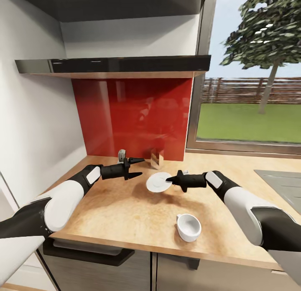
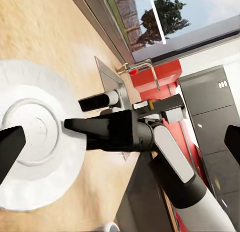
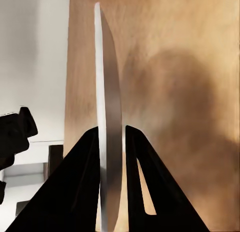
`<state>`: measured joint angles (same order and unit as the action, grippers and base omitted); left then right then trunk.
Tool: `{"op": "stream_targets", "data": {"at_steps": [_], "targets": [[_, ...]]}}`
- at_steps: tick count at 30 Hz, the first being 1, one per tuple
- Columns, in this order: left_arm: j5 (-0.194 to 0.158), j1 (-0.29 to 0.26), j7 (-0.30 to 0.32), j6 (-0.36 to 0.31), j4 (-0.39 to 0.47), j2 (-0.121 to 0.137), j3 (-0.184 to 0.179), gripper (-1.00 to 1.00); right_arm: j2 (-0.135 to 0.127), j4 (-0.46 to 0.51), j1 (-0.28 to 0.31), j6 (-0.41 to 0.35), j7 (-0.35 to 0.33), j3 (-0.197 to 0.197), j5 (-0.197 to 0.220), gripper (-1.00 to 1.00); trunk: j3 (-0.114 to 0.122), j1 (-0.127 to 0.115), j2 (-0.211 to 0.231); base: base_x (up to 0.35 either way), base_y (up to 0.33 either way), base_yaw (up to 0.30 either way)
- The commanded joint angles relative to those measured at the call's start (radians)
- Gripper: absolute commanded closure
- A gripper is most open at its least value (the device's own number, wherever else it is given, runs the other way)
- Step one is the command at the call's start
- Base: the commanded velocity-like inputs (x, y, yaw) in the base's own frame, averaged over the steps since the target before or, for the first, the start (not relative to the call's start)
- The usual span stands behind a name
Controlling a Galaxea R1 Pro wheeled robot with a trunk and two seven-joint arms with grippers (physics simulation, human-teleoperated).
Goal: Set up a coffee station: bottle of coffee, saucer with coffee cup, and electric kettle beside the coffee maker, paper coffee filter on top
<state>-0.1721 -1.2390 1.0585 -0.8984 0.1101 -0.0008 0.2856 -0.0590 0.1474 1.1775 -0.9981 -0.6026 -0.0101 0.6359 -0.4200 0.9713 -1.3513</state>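
My right gripper (image 1: 169, 180) is shut on the rim of the white saucer (image 1: 156, 183), holding it tilted just above the wooden countertop (image 1: 113, 211). In the right wrist view the saucer (image 3: 107, 112) stands edge-on between the two black fingers (image 3: 84, 184). In the left wrist view the saucer (image 2: 35, 137) shows its face, pinched at the edge. My left gripper (image 1: 137, 167) hovers open to the left of the saucer, nothing in it. The white coffee cup (image 1: 187, 226) stands upright near the counter's front edge. A small grey appliance (image 1: 121, 155) and a glass container (image 1: 157, 158) stand by the red backsplash.
A dark shelf or hood (image 1: 113, 65) hangs over the counter. A white wall (image 1: 33, 128) closes the left side. A steel sink (image 1: 281, 186) lies at the right under a large window (image 1: 251, 94). Drawer fronts (image 1: 96, 257) run below the front edge.
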Motion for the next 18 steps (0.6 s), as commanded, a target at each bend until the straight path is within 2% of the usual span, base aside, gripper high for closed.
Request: {"op": "stream_targets", "data": {"at_steps": [1, 3, 6, 8, 12, 13, 16, 18], "targets": [[-0.007, -0.001, -0.001, -0.008, 0.000, 0.000, -0.002, -1.00, -0.004, 0.008, 0.001, -0.002, -0.009, -0.001, -0.005, 1.00, -0.001, 0.000, -0.001, 0.000, 0.000, 0.000], [-0.007, -0.001, 0.006, -0.008, 0.001, 0.000, -0.002, -1.00, -0.019, 0.039, 0.001, -0.002, -0.009, -0.001, -0.005, 1.00, -0.001, 0.000, -0.001, 0.000, 0.000, 0.000], [-0.007, -0.001, 0.052, -0.007, 0.002, -0.001, -0.002, -1.00, -0.056, 0.065, 0.001, -0.002, -0.009, 0.000, -0.003, 1.00, -0.001, 0.000, -0.001, 0.000, 0.000, 0.000], [-0.007, 0.000, 0.098, -0.007, 0.020, -0.001, -0.003, -1.00, -0.099, 0.076, 0.001, -0.001, -0.009, 0.003, -0.001, 1.00, -0.001, 0.000, -0.001, 0.000, 0.000, 0.000], [-0.007, 0.000, 0.112, -0.007, 0.030, -0.004, -0.011, -1.00, -0.132, 0.079, 0.001, 0.000, -0.009, 0.005, -0.001, 1.00, -0.001, 0.000, -0.001, 0.000, 0.000, 0.000], [-0.007, -0.001, 0.125, -0.007, 0.035, -0.006, -0.018, -1.00, -0.185, 0.170, 0.001, -0.001, -0.011, 0.006, 0.000, 1.00, -0.001, 0.000, -0.001, -0.185, 0.000, 0.000], [-0.007, -0.001, 0.139, -0.008, 0.037, -0.008, -0.023, -1.00, -0.216, 0.218, 0.001, -0.002, -0.012, 0.006, 0.002, 1.00, -0.001, 0.000, -0.001, -0.223, 0.000, -0.002], [-0.007, -0.001, 0.143, -0.008, 0.051, -0.010, -0.023, -1.00, -0.226, 0.229, 0.001, -0.002, -0.012, 0.006, 0.002, 1.00, -0.001, 0.000, -0.001, -0.096, 0.000, -0.085]]}}
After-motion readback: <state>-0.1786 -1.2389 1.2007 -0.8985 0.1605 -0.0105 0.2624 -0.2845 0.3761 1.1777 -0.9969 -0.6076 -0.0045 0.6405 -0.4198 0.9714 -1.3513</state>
